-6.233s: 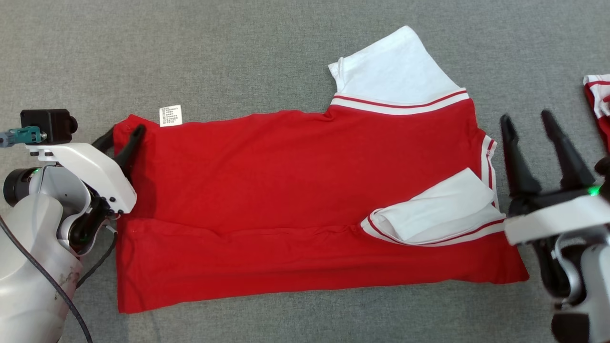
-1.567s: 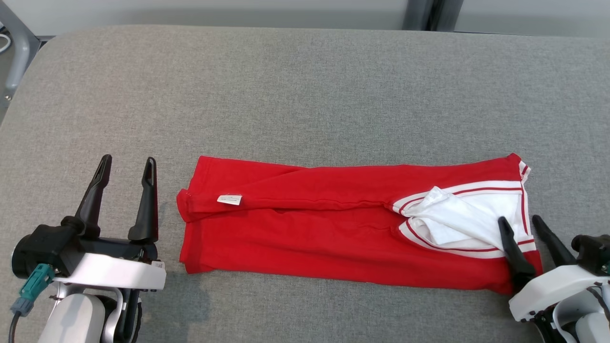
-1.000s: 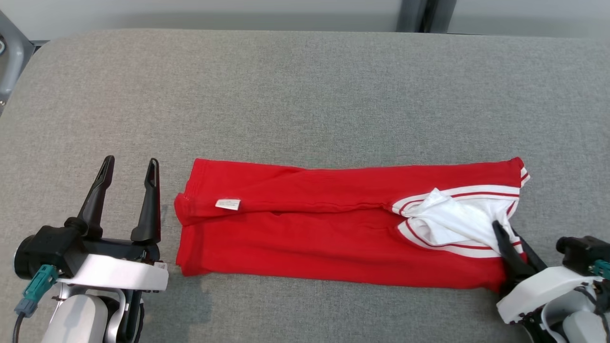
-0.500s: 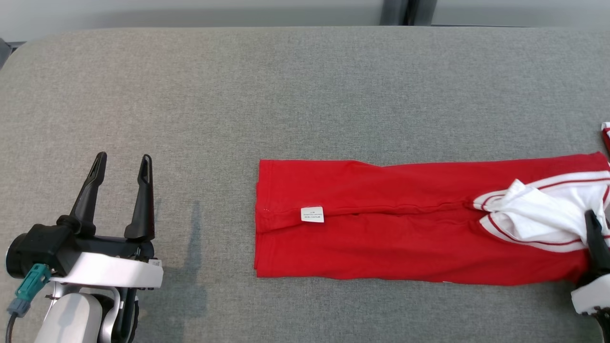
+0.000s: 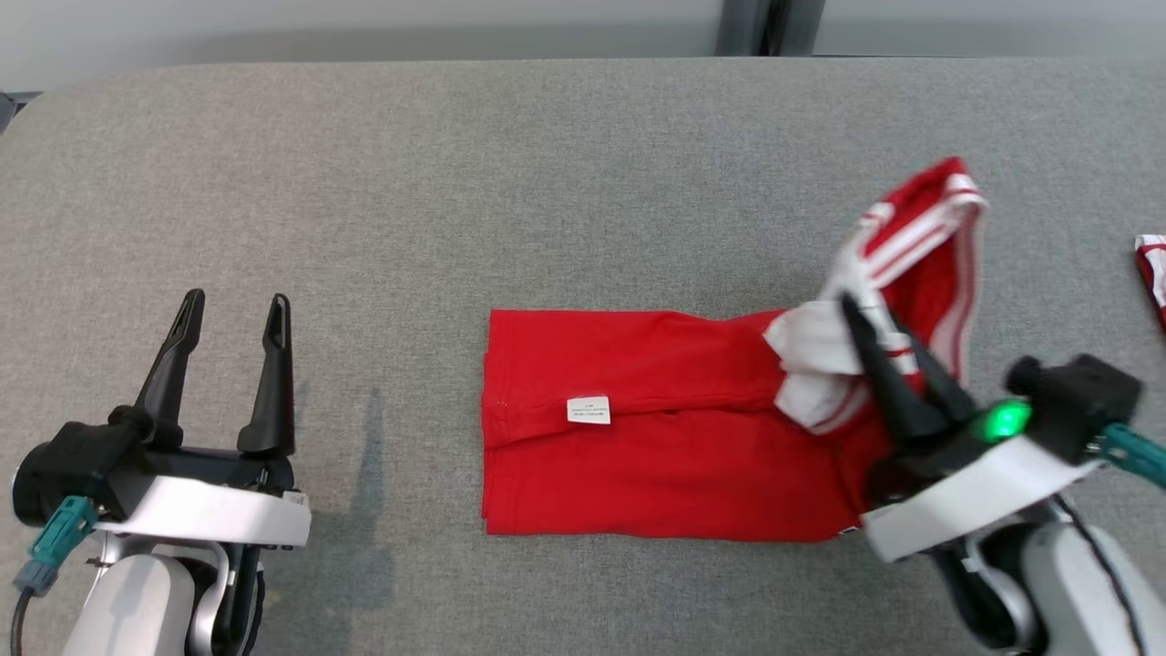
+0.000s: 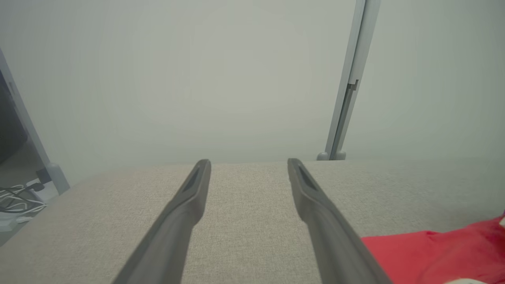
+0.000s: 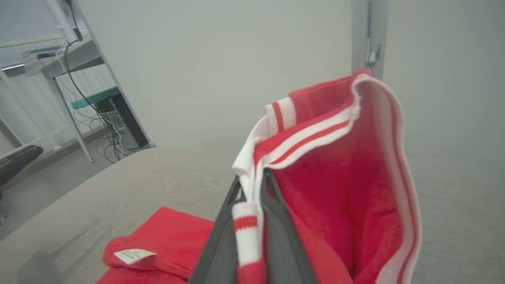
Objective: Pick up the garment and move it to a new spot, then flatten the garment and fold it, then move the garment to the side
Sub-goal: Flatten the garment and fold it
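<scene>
The garment (image 5: 656,428) is a red shirt with white, red-striped trim, folded into a long band on the grey table (image 5: 547,182). Its left half lies flat with a small white label (image 5: 588,409) on top. My right gripper (image 5: 861,314) is shut on the shirt's right end and holds it lifted above the flat part, the striped edge (image 7: 311,134) standing up over the fingers (image 7: 272,221). My left gripper (image 5: 232,305) is open with nothing in it, well to the left of the shirt. In the left wrist view its fingers (image 6: 185,209) point across bare table, the garment (image 6: 438,256) at lower right.
Another red and white piece of cloth (image 5: 1153,273) peeks in at the right edge of the table. A grey wall and a post (image 5: 751,27) stand behind the table's far edge. Cables and a desk (image 7: 79,79) show off the table's left side.
My right gripper has lifted the shirt's right end off the table and carried it leftward over the flat part. The left gripper has moved up and opened wider.
</scene>
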`<state>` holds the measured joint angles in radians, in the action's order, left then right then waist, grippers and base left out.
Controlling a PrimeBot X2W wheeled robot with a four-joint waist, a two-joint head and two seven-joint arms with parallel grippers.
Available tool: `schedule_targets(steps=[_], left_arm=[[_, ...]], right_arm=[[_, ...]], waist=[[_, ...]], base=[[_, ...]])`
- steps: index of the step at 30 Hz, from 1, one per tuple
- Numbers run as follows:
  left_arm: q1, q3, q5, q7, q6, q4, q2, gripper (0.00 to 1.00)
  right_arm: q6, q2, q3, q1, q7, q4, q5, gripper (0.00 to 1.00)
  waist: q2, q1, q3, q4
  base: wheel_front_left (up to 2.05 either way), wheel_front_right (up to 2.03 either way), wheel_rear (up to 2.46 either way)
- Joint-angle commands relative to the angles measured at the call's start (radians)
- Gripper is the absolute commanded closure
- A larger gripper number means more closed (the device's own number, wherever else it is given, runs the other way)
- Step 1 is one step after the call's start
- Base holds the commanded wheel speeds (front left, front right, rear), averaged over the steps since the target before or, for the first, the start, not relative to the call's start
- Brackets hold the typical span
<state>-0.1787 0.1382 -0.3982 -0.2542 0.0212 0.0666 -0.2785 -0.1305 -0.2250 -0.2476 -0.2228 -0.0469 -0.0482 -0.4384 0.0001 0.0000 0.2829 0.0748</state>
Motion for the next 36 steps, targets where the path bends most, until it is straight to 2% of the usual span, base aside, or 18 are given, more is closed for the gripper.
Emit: schedule_targets(steps=[1, 6, 13, 19, 22, 23, 24, 25, 28, 32, 36], left_arm=[[-0.022, 0.003, -0.005, 0.0, -0.005, 0.002, -0.003, 0.0], [-0.043, 0.021, -0.007, -0.001, -0.016, 0.021, 0.008, 0.0], [-0.064, 0.046, -0.002, -0.005, -0.036, 0.057, 0.028, 0.0], [-0.083, 0.062, 0.007, -0.008, -0.051, 0.088, 0.047, 0.0], [-0.084, 0.064, 0.01, -0.009, -0.056, 0.094, 0.051, 0.0], [-0.083, 0.065, 0.012, -0.009, -0.057, 0.097, 0.053, 0.0], [-0.084, 0.064, 0.012, -0.009, -0.058, 0.101, 0.054, 0.0], [-0.085, 0.064, 0.014, -0.009, -0.059, 0.104, 0.054, 0.0], [-0.087, 0.062, 0.014, -0.01, -0.064, 0.113, 0.054, 0.0], [-0.085, 0.053, 0.019, -0.009, -0.065, 0.117, 0.055, 0.0], [-0.075, 0.04, 0.023, -0.009, -0.062, 0.113, 0.055, 0.0]], right_arm=[[0.0, 0.023, -0.049, -0.026, 0.024, -0.024, -0.004, 1.0], [0.0, 0.086, -0.18, -0.089, 0.034, 0.015, -0.023, 1.0], [0.0, 0.147, -0.349, -0.165, -0.01, 0.212, -0.072, 1.0], [0.0, 0.169, -0.43, -0.231, -0.082, 0.394, -0.135, 1.0], [0.0, 0.169, -0.447, -0.254, -0.107, 0.441, -0.152, 1.0], [0.0, 0.17, -0.456, -0.265, -0.121, 0.46, -0.161, 0.62], [0.0, 0.171, -0.465, -0.273, -0.13, 0.478, -0.17, 0.18], [0.0, 0.172, -0.477, -0.28, -0.14, 0.487, -0.184, 0.0], [0.0, 0.171, -0.516, -0.302, -0.166, 0.491, -0.226, 0.0], [0.0, 0.171, -0.543, -0.316, -0.2, 0.431, -0.245, 0.0], [0.0, 0.158, -0.486, -0.294, -0.215, 0.321, -0.227, 0.0]], waist=[[-0.0001, 0.0, 0.001, 0.008], [-0.0001, 0.0, 0.004, 0.032], [-0.0001, 0.0, 0.002, 0.068], [-0.0001, 0.0, 0.002, 0.098], [-0.0001, 0.0, 0.003, 0.102], [-0.0001, 0.0, 0.003, 0.103], [-0.0001, 0.0, 0.004, 0.103], [-0.0001, 0.0, 0.004, 0.102], [-0.0001, 0.0, 0.002, 0.099], [-0.0001, 0.0, -0.005, 0.086], [-0.0001, 0.0, -0.011, 0.068]], base=[[0.0, 0.0, 0.0], [0.0, 0.0, 0.0], [0.0, 0.0, 0.0], [0.0, 0.0, 0.0], [0.0, 0.0, 0.0], [0.0, 0.0, 0.0], [0.0, 0.0, 0.0], [0.0, 0.0, 0.0], [0.0, 0.0, 0.0], [0.0, 0.0, 0.0], [0.0, 0.0, 0.0]])
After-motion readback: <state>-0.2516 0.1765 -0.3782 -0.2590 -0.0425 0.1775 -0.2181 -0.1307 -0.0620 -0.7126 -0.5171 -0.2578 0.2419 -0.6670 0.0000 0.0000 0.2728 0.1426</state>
